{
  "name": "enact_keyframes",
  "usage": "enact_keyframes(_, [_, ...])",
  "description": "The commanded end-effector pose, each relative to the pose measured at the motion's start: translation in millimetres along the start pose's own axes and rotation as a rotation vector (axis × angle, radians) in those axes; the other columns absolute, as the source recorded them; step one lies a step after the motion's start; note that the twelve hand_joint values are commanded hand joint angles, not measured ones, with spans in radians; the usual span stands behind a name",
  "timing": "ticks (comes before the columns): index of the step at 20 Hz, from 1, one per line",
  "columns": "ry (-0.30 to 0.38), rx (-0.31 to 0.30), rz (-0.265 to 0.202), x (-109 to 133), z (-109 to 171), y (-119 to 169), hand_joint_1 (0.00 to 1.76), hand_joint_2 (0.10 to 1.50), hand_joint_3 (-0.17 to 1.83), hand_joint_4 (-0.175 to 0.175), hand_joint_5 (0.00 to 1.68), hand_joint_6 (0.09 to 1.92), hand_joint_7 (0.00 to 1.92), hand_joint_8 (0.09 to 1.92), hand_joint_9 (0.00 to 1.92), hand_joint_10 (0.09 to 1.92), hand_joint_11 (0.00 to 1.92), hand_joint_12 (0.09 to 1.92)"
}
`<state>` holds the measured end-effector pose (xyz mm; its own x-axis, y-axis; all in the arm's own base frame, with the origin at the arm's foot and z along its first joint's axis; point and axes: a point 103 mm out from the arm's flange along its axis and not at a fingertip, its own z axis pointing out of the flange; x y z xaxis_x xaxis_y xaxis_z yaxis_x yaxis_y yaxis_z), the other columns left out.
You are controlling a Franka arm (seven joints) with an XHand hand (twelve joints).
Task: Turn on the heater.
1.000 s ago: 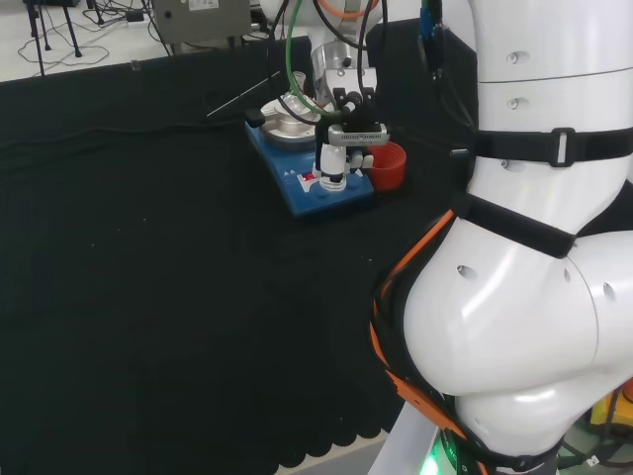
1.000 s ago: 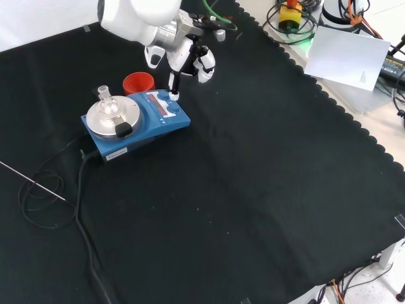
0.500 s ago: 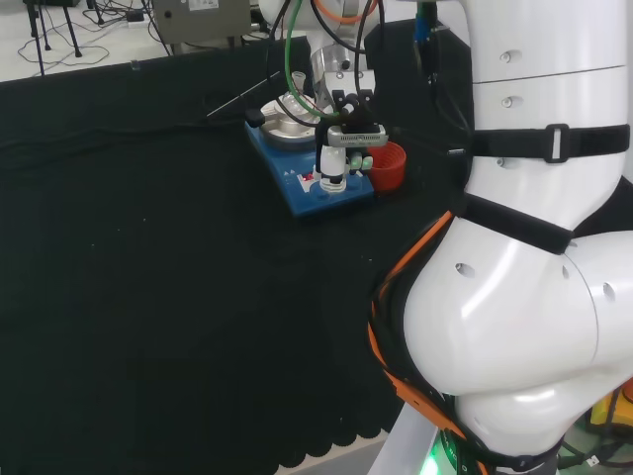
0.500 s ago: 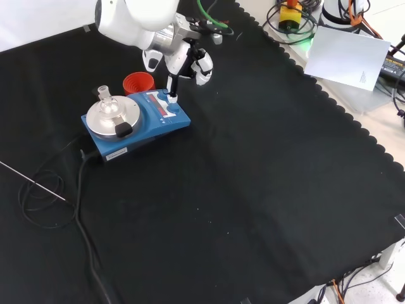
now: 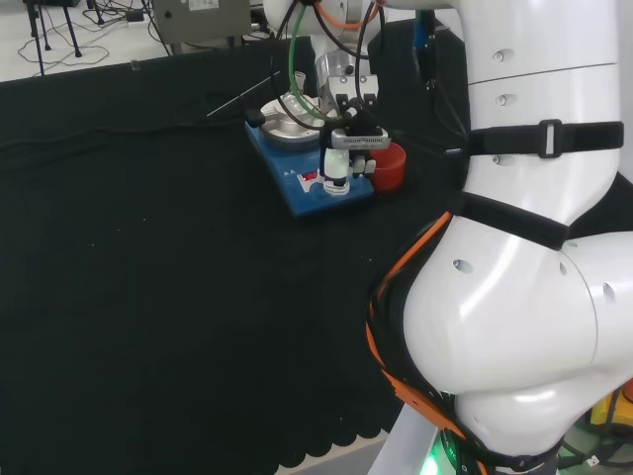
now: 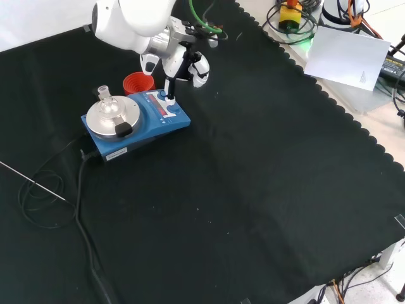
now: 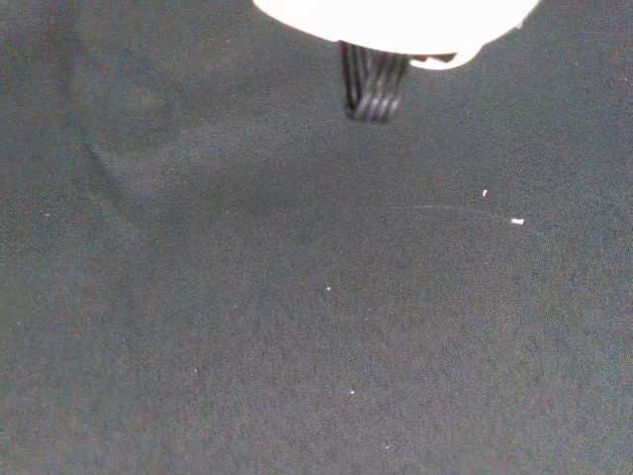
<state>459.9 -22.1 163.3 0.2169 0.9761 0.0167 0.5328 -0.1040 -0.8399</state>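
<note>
Your hand (image 6: 180, 63) over the blue heater (image 6: 136, 120), one straight finger (image 6: 168, 88) on its front panel, nothing gripped, red ring (image 6: 138, 82) beside.

no text or labels can be read

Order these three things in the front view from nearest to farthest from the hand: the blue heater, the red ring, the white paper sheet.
From the hand:
1. Blue heater, directly below, a fingertip at its panel.
2. Red ring, just left.
3. White paper sheet, far right, off the cloth.
</note>
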Motion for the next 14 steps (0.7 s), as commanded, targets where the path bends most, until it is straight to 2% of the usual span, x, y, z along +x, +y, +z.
enact_keyframes(1, [0.005,0.003,0.0,-2.0,0.1,1.5,1.45,0.63,1.08,-0.039,0.37,0.09,1.73,1.46,1.82,1.47,1.69,1.56])
enact_keyframes(14, [0.01,0.012,-0.006,-3.5,2.2,5.3,1.45,0.63,1.08,-0.038,0.39,0.09,1.73,1.46,1.82,1.47,1.69,1.57])
